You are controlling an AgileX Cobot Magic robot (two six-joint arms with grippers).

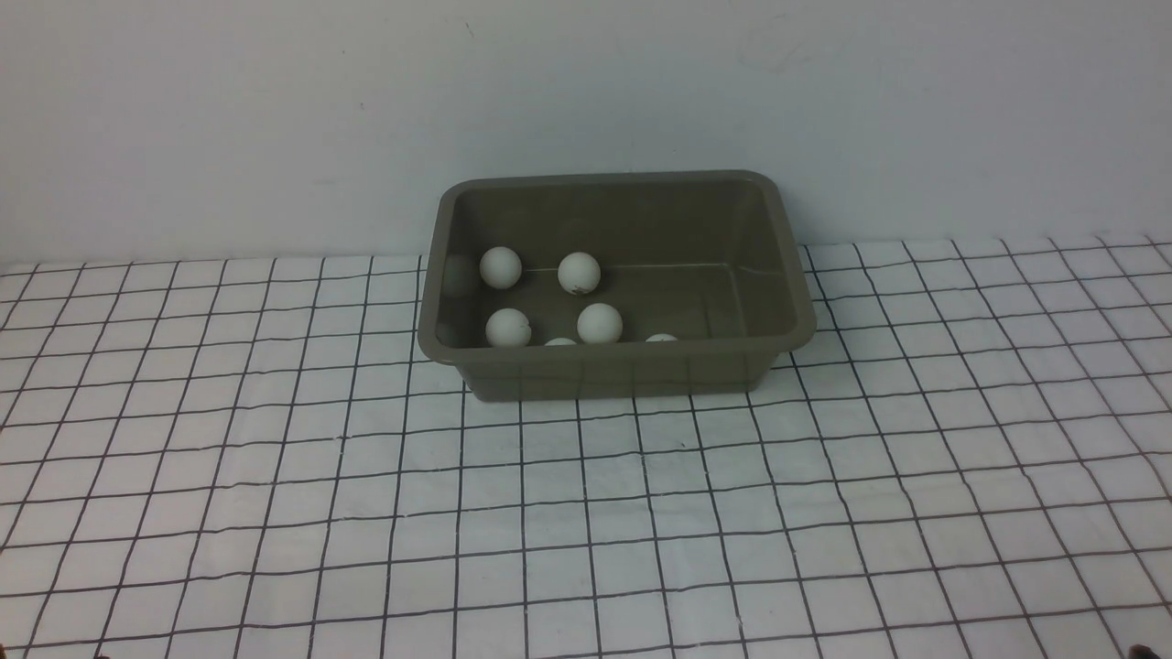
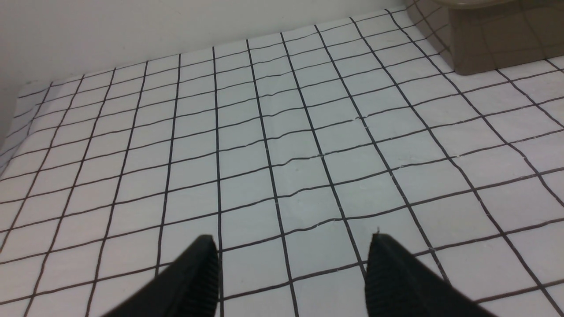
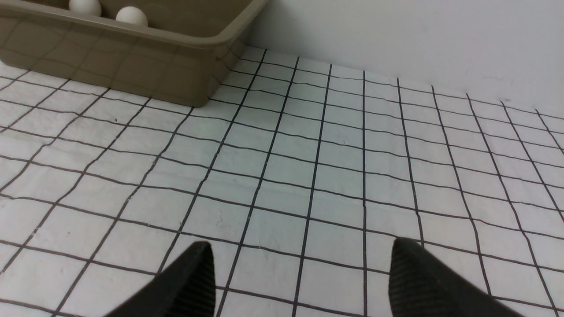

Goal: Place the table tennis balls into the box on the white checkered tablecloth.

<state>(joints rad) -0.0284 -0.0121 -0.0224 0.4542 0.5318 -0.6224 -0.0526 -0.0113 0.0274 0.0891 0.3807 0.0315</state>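
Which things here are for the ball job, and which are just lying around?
For the job:
- table tennis balls, all inside
- box
- checkered tablecloth
- left gripper and right gripper, jaws open, empty

Just lying around:
- nothing; only the bare wall

A plain pale grey wall (image 1: 275,119) fills the far side of the scene, matte and bare apart from a few faint scuffs and tiny dark specks. It meets the table along a straight line running level across the front view. In the left wrist view the wall (image 2: 110,31) shows as an off-white band, with a corner fold near one edge. In the right wrist view the wall (image 3: 418,39) looks slightly bluish. The light is soft and even, with weak shadows.
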